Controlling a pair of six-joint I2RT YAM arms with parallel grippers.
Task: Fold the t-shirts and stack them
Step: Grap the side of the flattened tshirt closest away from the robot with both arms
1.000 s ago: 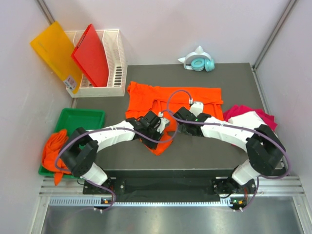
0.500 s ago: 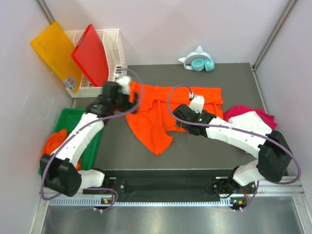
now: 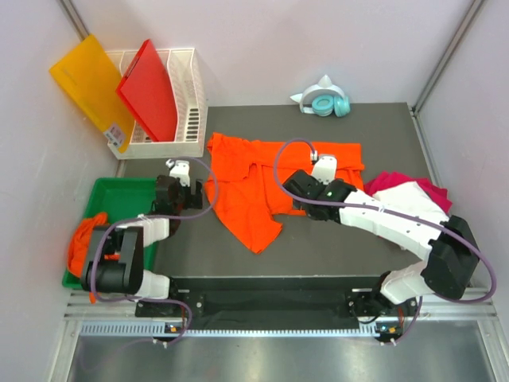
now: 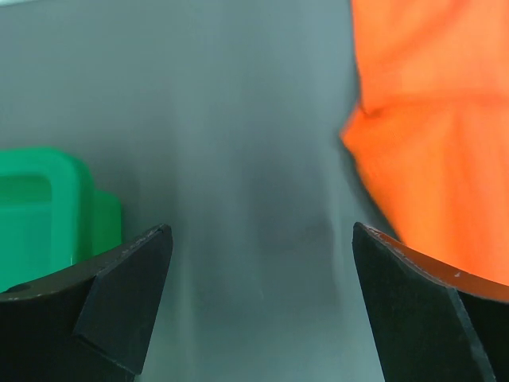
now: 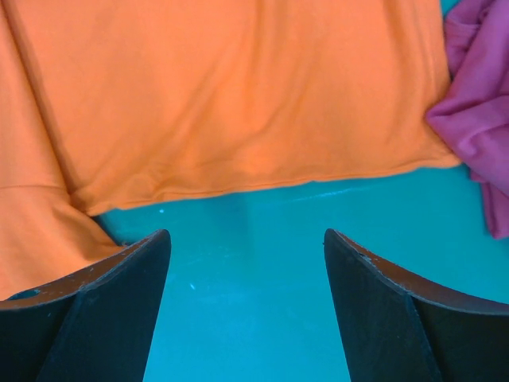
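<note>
An orange t-shirt (image 3: 254,179) lies spread and partly folded on the dark mat, one corner pointing at the near edge. My left gripper (image 3: 176,181) hangs open and empty over bare mat just left of it. In the left wrist view the gripper (image 4: 262,239) has that shirt's edge (image 4: 429,119) on its right. My right gripper (image 3: 316,181) is open and empty by the shirt's near hem. In the right wrist view the gripper (image 5: 246,243) has the orange cloth (image 5: 238,95) ahead of it. A magenta t-shirt (image 3: 425,191) and a white one (image 3: 402,195) lie at the right. More orange t-shirts (image 3: 83,243) hang over the green tray.
The green tray (image 3: 127,191) sits at the left edge; its corner (image 4: 48,207) shows in the left wrist view. A white rack (image 3: 187,103) with a red board (image 3: 151,87) and a yellow board (image 3: 87,83) stands at the back left. Teal headphones (image 3: 324,102) lie at the back. Magenta cloth (image 5: 477,119) shows right of my right gripper.
My left gripper let go of the orange cloth at the middle, swung to the shirt's back left corner, then drew back left toward the tray, now open. The right gripper has risen a little, barely moving sideways.
</note>
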